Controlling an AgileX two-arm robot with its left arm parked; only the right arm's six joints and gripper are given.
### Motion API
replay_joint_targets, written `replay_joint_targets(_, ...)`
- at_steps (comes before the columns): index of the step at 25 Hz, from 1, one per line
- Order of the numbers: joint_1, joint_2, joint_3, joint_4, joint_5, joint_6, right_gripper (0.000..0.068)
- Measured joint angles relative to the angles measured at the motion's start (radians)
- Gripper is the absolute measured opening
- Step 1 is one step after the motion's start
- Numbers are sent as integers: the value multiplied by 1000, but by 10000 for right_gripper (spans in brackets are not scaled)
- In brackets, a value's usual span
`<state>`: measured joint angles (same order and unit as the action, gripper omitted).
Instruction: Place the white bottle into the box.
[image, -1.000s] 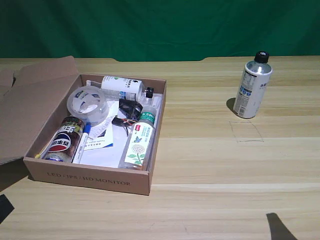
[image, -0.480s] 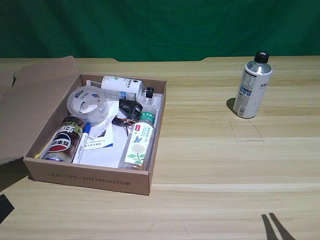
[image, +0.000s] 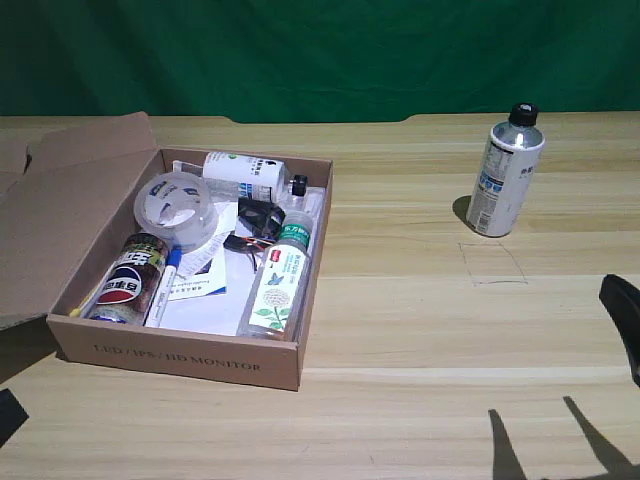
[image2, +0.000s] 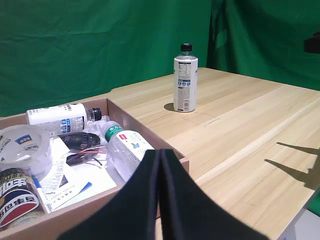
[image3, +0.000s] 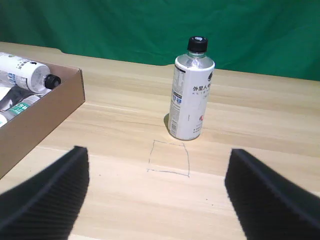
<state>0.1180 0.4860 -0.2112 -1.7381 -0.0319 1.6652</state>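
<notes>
At the upper right of the exterior view, your white bottle (image: 506, 171) stands upright on the tabletop (image: 420, 330), well apart from the box (image: 180, 355). Your right gripper (image3: 156, 192) faces it, fingers (image3: 47, 192) spread wide, holding nothing. It looks rigid, smooth, likely slippery and tippable; grip it mid-body, below the shoulder.

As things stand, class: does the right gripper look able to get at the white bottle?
Probably yes: the white bottle stands alone and upright on bare table, and the right gripper faces it, open, with nothing between.
</notes>
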Motion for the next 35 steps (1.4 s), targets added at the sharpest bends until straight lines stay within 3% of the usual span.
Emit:
replay_joint_targets(8,0,396,-189,0,9,16,679)
replay_joint_targets(17,0,910,-454,1,108,267,653)
replay_joint_targets(24,1,1148,-663,2,124,283,653)
replay_joint_targets(35,1,1342,-819,3,161,283,653)
